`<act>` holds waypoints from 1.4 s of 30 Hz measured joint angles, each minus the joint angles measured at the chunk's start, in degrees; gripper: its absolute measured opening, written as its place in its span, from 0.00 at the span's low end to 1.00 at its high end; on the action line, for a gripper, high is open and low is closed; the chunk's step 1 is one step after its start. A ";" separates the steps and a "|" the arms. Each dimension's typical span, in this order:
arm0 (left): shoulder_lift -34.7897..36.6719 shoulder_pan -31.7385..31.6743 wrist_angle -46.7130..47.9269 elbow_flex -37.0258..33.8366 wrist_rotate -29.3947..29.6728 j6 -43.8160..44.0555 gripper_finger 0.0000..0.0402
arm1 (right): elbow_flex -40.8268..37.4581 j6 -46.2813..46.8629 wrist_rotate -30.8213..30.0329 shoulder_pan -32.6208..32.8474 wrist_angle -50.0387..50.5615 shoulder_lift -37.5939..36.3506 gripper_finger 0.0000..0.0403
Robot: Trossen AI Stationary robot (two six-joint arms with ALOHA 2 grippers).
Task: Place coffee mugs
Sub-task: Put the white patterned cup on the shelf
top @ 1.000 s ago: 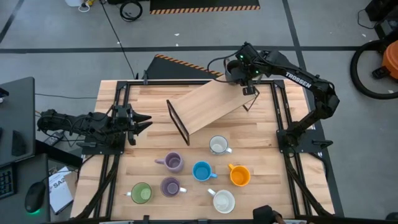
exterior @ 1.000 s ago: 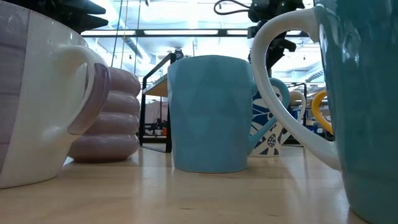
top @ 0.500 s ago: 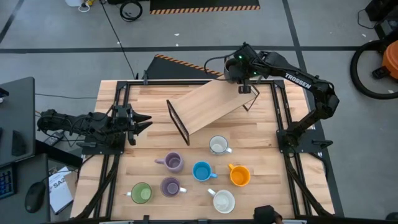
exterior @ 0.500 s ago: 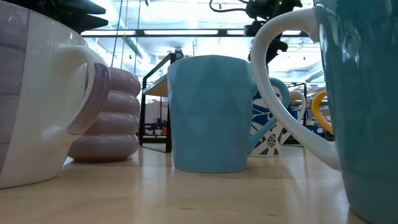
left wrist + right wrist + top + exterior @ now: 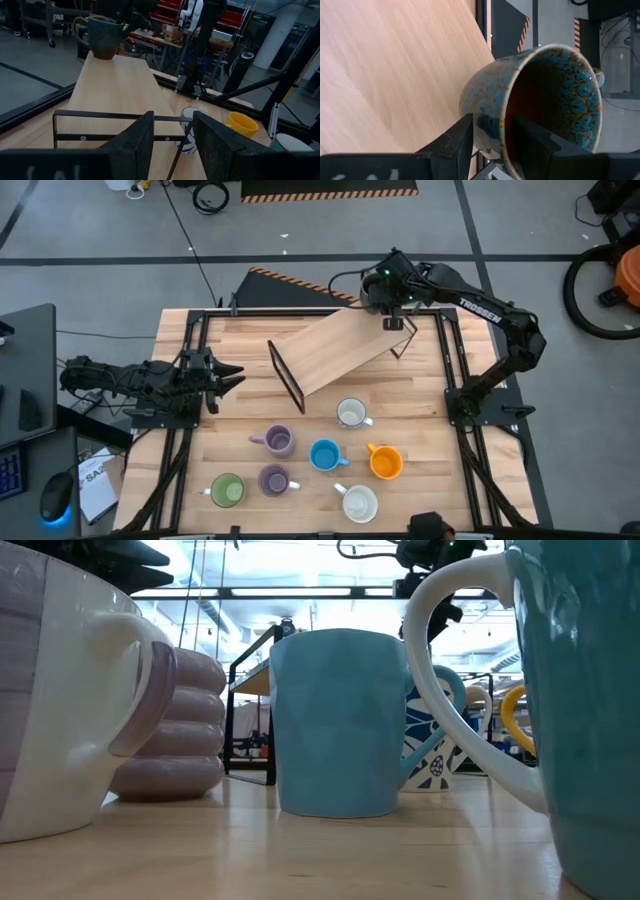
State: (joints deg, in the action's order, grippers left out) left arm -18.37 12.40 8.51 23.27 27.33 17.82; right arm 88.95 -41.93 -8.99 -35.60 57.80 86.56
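With the right gripper jaws straddling the rim of the speckled blue-brown mug at the wooden shelf's far corner, we risk it tipping off that edge on release; left gripper jaws stand apart, empty.

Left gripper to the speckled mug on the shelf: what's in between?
In the left wrist view, only the bare wooden shelf top and its black frame rail lie between the left gripper and the speckled mug; no other mug.

The mug by my right gripper was speckled teal and rust (dark inside). The shelf board was pale wood; one mug was orange, another blue.
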 joint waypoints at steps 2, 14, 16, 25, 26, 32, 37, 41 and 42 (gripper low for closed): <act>-0.02 -0.01 0.00 0.00 0.00 0.00 0.35 | 0.00 -0.01 0.09 0.41 0.34 -0.09 0.36; 0.00 -0.01 -0.04 0.02 0.00 0.00 0.35 | 0.00 0.34 -1.56 1.93 0.76 -3.60 0.40; 0.00 -0.01 -0.06 0.02 0.00 0.00 0.35 | 0.00 0.42 -1.56 1.93 0.79 -4.51 0.41; 0.00 -0.01 -0.09 0.02 0.00 -0.28 0.35 | 0.00 4.78 -0.43 3.78 0.79 -7.47 0.41; 0.00 0.00 -0.09 0.02 0.00 -0.30 0.35 | 0.00 5.22 0.01 4.33 0.85 -7.52 0.40; 0.00 0.01 -0.09 0.00 0.00 -0.33 0.35 | 0.00 9.46 0.06 9.28 0.95 -7.50 0.40; -0.02 0.00 -0.11 0.02 0.02 1.05 0.35 | 0.00 11.79 -0.20 14.14 1.00 -7.50 0.40; -0.02 -0.01 -0.15 0.02 0.00 1.61 0.35 | 0.00 16.22 -0.18 17.19 1.12 -7.50 0.40; -0.02 -0.01 -0.15 0.02 0.02 1.95 0.35 | 0.00 18.79 -0.13 17.89 1.14 -7.50 0.40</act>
State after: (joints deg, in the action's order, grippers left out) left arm -18.39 12.38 8.36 23.29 27.35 19.78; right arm 88.95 -23.15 -9.12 -17.71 58.93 79.07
